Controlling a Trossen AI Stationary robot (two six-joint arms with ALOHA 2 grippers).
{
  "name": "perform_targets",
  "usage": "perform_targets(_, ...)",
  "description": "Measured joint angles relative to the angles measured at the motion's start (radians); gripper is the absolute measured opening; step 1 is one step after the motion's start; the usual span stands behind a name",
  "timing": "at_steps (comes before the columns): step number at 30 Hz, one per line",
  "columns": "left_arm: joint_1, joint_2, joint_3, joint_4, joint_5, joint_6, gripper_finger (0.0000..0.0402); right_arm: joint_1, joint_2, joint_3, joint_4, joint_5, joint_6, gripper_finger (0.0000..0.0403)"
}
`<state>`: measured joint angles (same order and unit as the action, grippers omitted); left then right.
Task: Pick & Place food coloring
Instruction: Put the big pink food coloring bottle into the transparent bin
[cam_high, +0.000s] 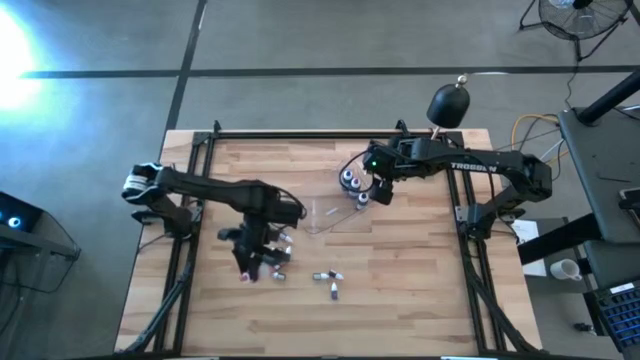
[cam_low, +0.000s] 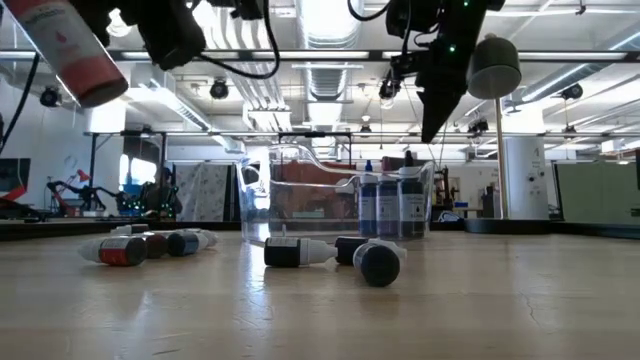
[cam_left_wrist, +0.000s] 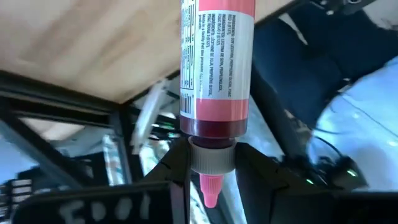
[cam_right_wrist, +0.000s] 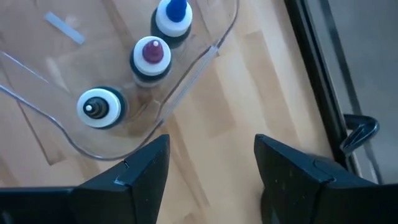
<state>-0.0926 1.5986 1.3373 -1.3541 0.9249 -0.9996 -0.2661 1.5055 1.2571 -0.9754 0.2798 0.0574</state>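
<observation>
Red food-coloring bottle w/ pale cap (cam_left_wrist: 216, 74), clamped in left gripper (cam_left_wrist: 211, 163), held aloft well left of clear plastic tray (cam_high: 325, 214). Right gripper (cam_right_wrist: 211, 165), fingers apart, empty, over tray's edge. Risk: cap-only grip, bottle may slip or swing.
</observation>
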Motion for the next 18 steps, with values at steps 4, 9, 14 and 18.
perform_targets(4,-0.02,0.023,-0.086,0.045,0.115,-0.071,0.006,0.0,0.0,-0.003,-0.024,-0.005,0.055,0.0228)
perform_targets(9,-0.072,0.049,-0.21,0.027,0.204,-0.071,0.006,0.0,0.0,-0.003,-0.073,-0.005,0.116,0.0228)
perform_targets(14,-0.111,0.061,-0.326,0.027,0.209,-0.073,0.006,0.0,0.0,-0.004,-0.084,-0.004,0.138,0.0228)
perform_targets(18,-0.128,0.061,-0.384,0.026,0.214,-0.073,0.006,-0.001,0.0,-0.004,-0.079,0.0,0.13,0.0228)
